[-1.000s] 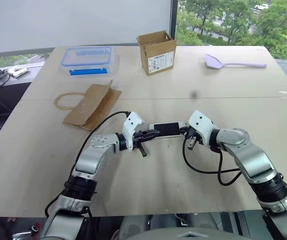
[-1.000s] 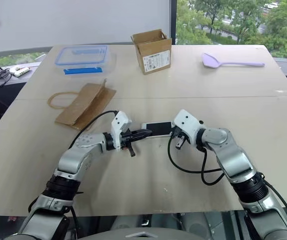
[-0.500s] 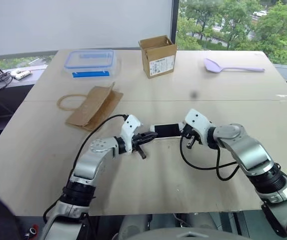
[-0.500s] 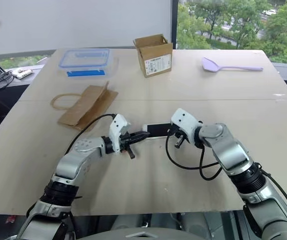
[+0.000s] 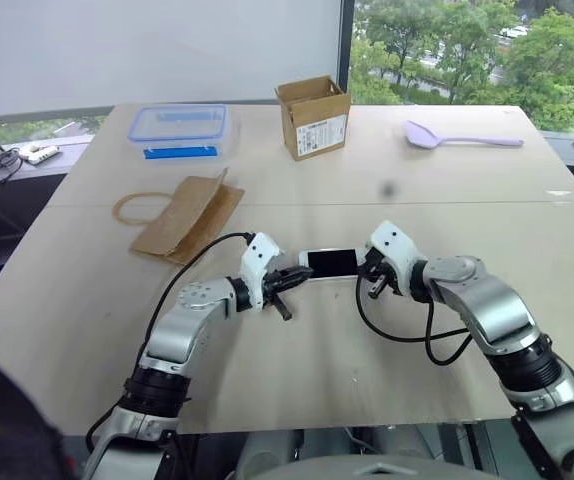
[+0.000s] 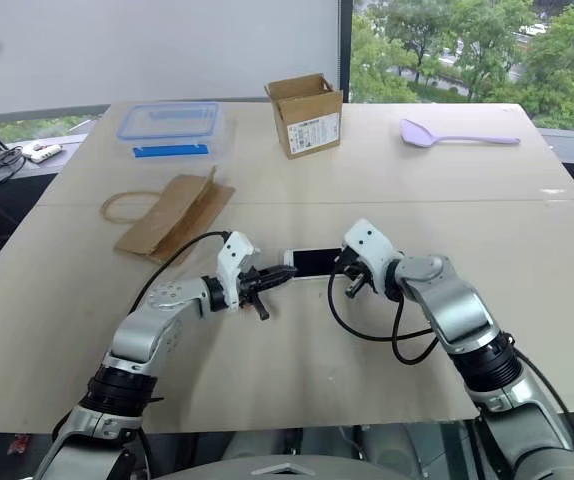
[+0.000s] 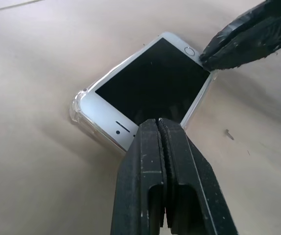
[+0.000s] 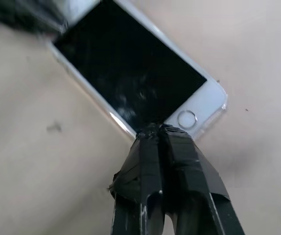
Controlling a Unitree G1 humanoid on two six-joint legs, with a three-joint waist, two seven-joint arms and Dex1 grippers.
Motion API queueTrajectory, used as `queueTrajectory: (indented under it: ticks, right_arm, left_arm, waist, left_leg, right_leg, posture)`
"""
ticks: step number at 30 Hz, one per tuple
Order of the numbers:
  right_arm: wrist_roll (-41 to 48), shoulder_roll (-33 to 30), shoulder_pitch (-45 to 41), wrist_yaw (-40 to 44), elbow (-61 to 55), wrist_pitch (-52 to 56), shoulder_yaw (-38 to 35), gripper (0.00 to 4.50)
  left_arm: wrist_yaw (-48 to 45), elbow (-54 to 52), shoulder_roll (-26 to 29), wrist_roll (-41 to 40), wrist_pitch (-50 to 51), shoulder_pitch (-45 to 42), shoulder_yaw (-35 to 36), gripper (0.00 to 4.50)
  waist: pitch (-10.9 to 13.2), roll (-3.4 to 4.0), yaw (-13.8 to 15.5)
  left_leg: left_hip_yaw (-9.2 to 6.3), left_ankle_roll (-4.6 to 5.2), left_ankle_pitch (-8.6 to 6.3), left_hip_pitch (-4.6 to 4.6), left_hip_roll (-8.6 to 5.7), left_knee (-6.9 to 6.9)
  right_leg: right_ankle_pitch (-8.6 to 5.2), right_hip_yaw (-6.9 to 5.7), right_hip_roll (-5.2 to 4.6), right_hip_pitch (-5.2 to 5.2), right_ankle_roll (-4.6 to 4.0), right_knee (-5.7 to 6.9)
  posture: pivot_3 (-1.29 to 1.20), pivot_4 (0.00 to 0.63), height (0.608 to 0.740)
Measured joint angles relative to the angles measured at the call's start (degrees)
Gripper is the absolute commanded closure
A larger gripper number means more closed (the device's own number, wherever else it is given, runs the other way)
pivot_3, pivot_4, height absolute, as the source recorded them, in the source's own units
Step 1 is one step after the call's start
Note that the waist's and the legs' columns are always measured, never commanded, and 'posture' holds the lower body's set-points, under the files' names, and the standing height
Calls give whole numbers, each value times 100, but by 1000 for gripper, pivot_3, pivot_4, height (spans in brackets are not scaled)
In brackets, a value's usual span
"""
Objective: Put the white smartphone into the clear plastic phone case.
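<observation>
The left end effector was clenched, its two black fingers pressed flat together with nothing between them, the tips resting at one long edge of the white smartphone near its speaker end. The right end effector was likewise clenched and empty, its tips at the phone's edge beside the round home button.

In the head views, both forearms lay low over the tabletop and converged from either side. The left end effector pointed inward and slightly downward towards the phone's left end. The right end effector was pitched more steeply down at the phone's right end, with a black cable looping beneath the wrist.

The white smartphone lay screen-up between the two end effectors, near the middle of the tabletop. The clear plastic phone case showed as a transparent rim around the phone's corners and edges; whether the phone was fully seated could not be determined.

Further out on the tabletop lay a brown paper bag, a blue-rimmed clear container, an open cardboard box and a lilac spoon, all well apart from the phone.
</observation>
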Motion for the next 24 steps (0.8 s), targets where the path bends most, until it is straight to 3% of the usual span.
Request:
queueTrajectory:
  ticks: [10,19,24]
  right_arm:
    - [-19,688,-254,-738,824,-537,-241,4500]
    - [-17,524,-370,-708,828,-384,-17,4500]
    - [5,300,57,-661,329,-626,-25,4500]
  left_arm:
    - [52,-109,-54,8,46,-23,-95,4448]
    - [96,-133,-54,10,51,-3,-106,4448]
    - [120,-200,-61,2,-93,94,-98,4448]
  waist:
    - [5,9,-6]
    - [-2,12,-6]
    - [-1,14,5]
  left_leg:
    - [15,2,2,-40,0,-32]
    - [15,1,2,-39,0,-45]
    - [15,2,2,-69,0,-62]
  right_leg:
    - [5,-9,-10,-61,-6,-4]
    - [5,-9,-13,-62,-8,-16]
    - [5,-14,-13,-81,-7,-42]
  posture:
    - [0,150,740]
    - [0,150,740]
    - [0,150,740]
